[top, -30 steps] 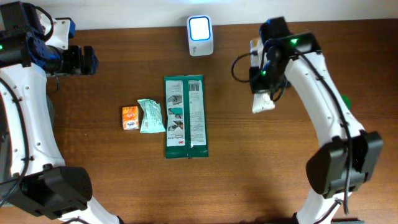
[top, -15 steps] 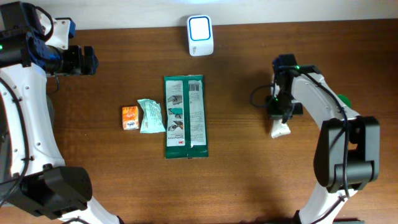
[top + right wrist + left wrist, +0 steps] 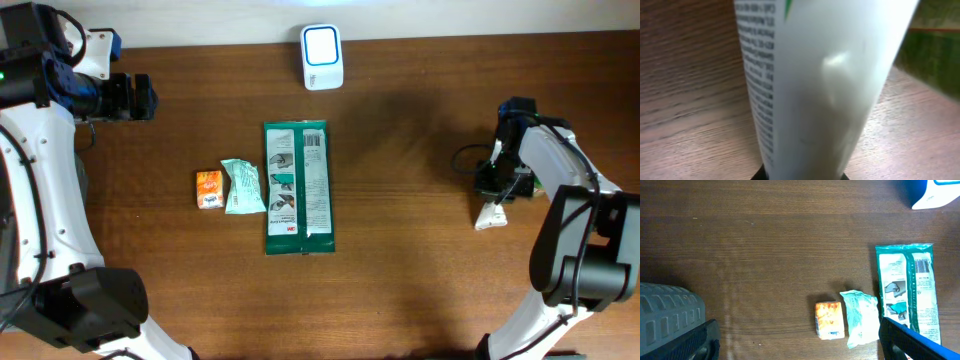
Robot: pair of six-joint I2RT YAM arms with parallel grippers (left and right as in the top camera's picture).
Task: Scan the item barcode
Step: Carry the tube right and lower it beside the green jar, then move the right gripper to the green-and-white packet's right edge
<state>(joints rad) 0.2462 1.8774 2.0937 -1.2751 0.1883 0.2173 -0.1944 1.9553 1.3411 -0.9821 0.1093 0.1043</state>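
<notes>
At the right edge of the desk [image 3: 400, 260]: gripping a white printed tube [image 3: 492, 214] in the closed right claw [image 3: 496, 196]. Far left, holding the left claw [image 3: 135, 97] wide open, empty. Lying flat mid-desk: green pack [image 3: 297, 188], crumpled mint sachet [image 3: 243, 186] just beside it, small orange box [image 3: 209, 188]. At the back edge, white scanner [image 3: 322, 44].

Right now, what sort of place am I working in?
Probably a mock checkout bench: a white scanner at the edge of a wooden table, plus a barcoded green pack and orange box.
</notes>
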